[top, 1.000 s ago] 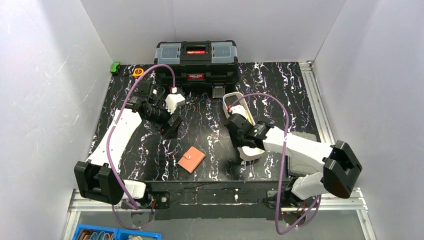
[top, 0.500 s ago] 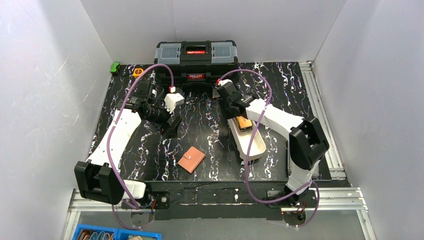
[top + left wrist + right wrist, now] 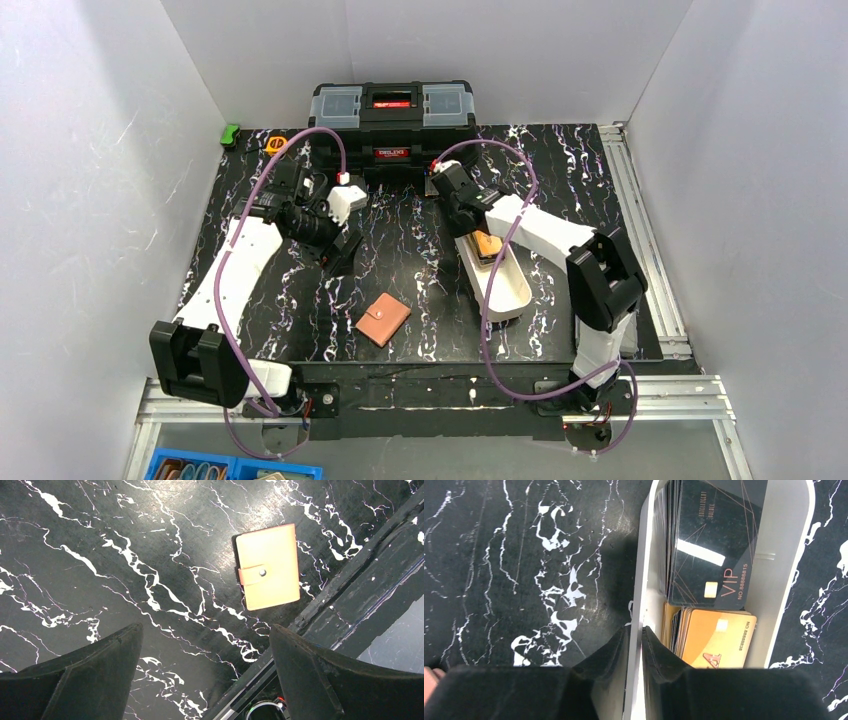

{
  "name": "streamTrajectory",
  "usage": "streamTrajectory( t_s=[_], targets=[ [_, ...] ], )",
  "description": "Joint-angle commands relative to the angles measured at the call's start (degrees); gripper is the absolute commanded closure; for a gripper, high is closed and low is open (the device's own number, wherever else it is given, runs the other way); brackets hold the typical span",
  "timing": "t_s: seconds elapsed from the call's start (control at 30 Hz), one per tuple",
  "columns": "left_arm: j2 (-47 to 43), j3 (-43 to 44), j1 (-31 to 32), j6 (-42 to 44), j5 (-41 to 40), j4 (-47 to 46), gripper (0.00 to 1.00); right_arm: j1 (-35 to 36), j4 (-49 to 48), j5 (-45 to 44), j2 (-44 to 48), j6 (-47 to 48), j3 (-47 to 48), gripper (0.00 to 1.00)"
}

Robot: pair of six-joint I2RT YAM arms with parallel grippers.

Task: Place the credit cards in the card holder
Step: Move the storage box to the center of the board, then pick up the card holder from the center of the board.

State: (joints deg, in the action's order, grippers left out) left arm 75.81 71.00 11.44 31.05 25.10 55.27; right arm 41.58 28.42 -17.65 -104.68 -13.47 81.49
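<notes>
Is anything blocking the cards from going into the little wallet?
Yes. The card holder lies closed with its snap tab fastened, so no slot is open. The credit cards also sit inside the white tray, behind its wall.

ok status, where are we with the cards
Left gripper open, above the table near the wallet. Right gripper clamped on the tray wall. Cards stacked in tray. Wallet snapped shut, needs opening first.
</notes>
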Motion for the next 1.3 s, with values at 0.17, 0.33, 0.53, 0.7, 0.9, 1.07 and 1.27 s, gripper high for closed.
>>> streamTrajectory(
  t_s=[0.17, 0.33, 0.53, 0.7, 0.9, 1.07, 1.27],
  targets=[
    [-0.68, 1.95, -1.18, 0.41, -0.32, 0.43, 0.02, -0.25, -0.64, 1.89, -3.32, 2.37, 2.63, 0.99],
    [-0.91, 1.75, -1.83, 0.5, -0.49, 0.19, 0.02, -0.13, -0.85, 8.06, -3.93, 7.36, 3.68, 0.99],
    [-0.92, 1.57, -3.02, 0.69, -0.6, -0.19, 0.02, 2.43, -12.84, 16.43, 1.37, 19.15, -3.96, 0.99],
    [-0.98, 1.02, -4.15, 0.9, -0.5, -0.48, 0.02, 4.73, -11.25, 17.21, -0.03, 24.96, -1.66, 0.99],
    [-0.85, 0.33, -6.12, 1.53, -0.05, -0.44, 0.02, 6.75, -12.82, 17.99, -0.87, 31.21, -2.01, 0.99],
    [-1.18, -1.77, -7.04, 2.61, -0.22, -1.43, 0.02, 6.84, -10.67, 12.17, -1.02, 29.99, 1.85, 0.98],
    [-1.45, -3.27, -7.05, 4.17, 0.93, -0.76, 0.02, 9.21, -8.09, 6.51, 6.53, 25.3, 2.31, 0.67]
  ],
)
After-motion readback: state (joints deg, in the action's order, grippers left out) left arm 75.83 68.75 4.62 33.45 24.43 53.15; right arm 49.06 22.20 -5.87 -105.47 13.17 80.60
